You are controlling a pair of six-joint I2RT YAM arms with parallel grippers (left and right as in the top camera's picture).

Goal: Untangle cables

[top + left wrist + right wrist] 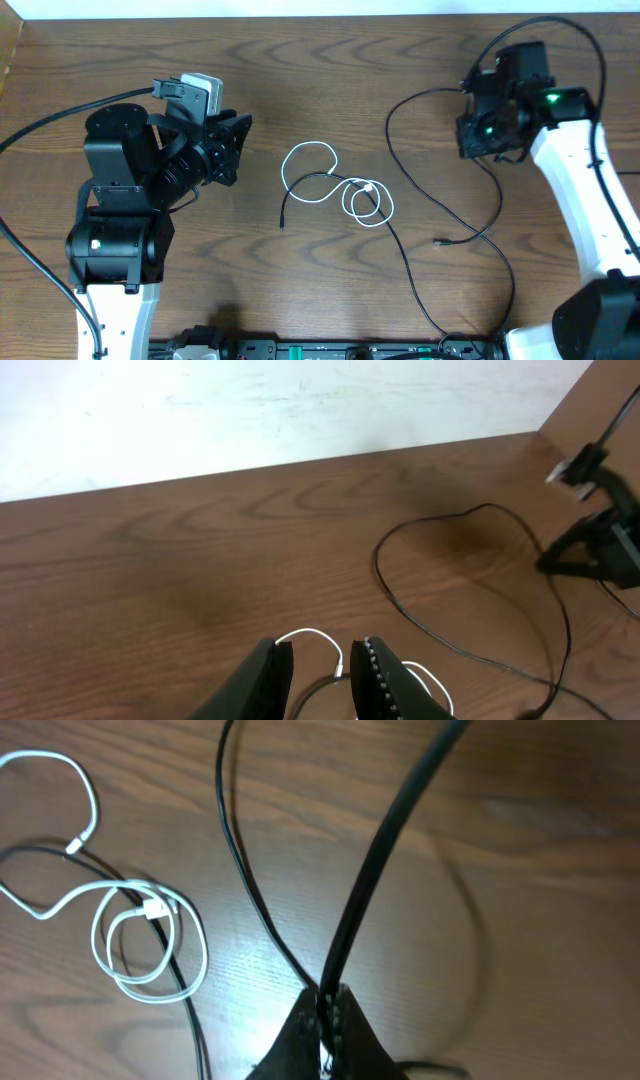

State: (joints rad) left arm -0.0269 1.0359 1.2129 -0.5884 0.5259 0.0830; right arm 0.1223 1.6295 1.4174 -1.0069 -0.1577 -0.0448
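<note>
Right fingers (300, 1032) pinching a black cable (238, 850) above the counter (300, 60); left fingers (262, 675) slightly apart, empty, near the looped white cable (310, 150).

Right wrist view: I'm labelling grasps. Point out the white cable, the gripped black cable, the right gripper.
white cable (153, 908), right wrist view, plug inside the coil.
black cable (372, 880), right wrist view, strand above the fingertips.
right gripper (328, 995), right wrist view, between its shut fingertips.
</note>
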